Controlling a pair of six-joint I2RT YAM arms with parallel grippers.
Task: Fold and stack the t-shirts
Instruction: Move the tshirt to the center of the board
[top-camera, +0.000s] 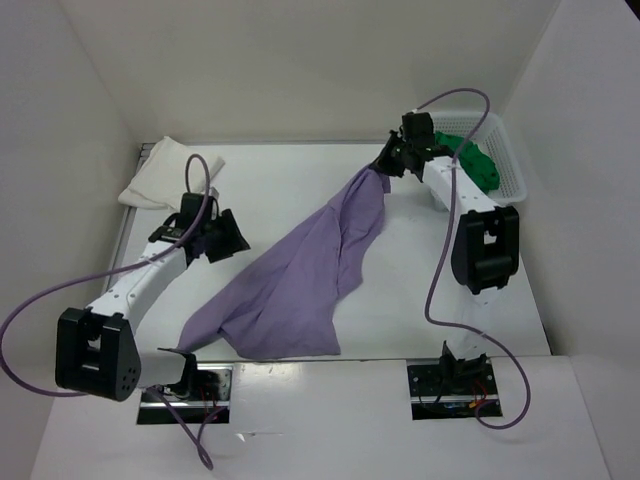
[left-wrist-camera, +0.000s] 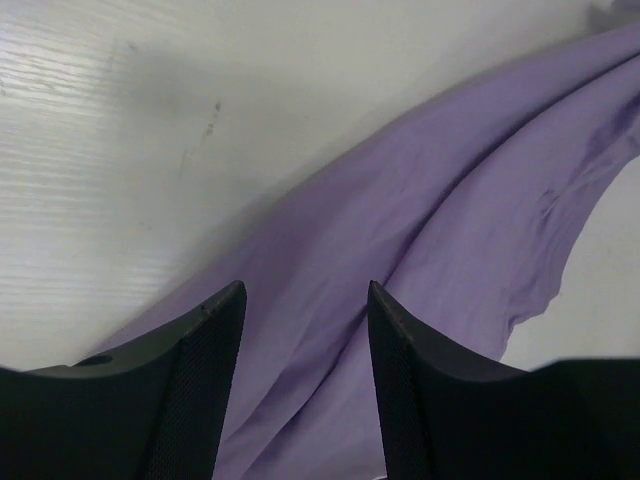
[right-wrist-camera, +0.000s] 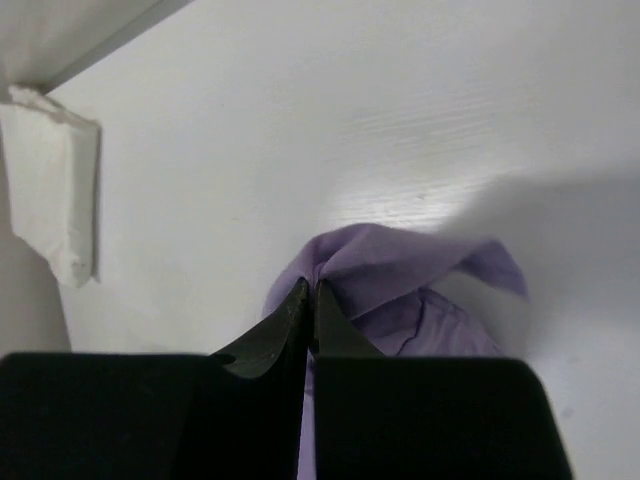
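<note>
left tool (top-camera: 232, 240) (left-wrist-camera: 305, 300): jaws parted to a medium gap, nothing gripped between them. Poised over the left flank of the purple t-shirt (top-camera: 300, 280) (left-wrist-camera: 450, 220); contact with the cloth cannot be told from the wrist view.
right tool (top-camera: 385, 166) (right-wrist-camera: 310, 292): jaws pressed together, pinching a bunched fold of the purple t-shirt (right-wrist-camera: 400, 270). Raised above the far right part of the tabletop, just beside the basket.
tabletop (top-camera: 290, 180) (left-wrist-camera: 150, 100) (right-wrist-camera: 350, 100): white, matt, with faint grain; a few small dark scuffs visible in the left wrist view.
walls (top-camera: 300, 60): plain white panels closing in the far side, left and right of the work area.
basket (top-camera: 512, 175): white plastic lattice, at the far right corner, behind the right arm.
purple t-shirt: unfolded. One end hoisted by the right tool, remainder draped diagonally toward the near left, fanning into a wide, creased spread near the front edge between the two arm bases. Pale lilac, with long soft folds.
white t-shirt (top-camera: 160, 175) (right-wrist-camera: 55, 180): lying flat as a compact bundle at the far left corner, well apart from the purple one.
green t-shirt (top-camera: 480, 162): crumpled inside the basket, bright green, partly hidden by the right arm.
</note>
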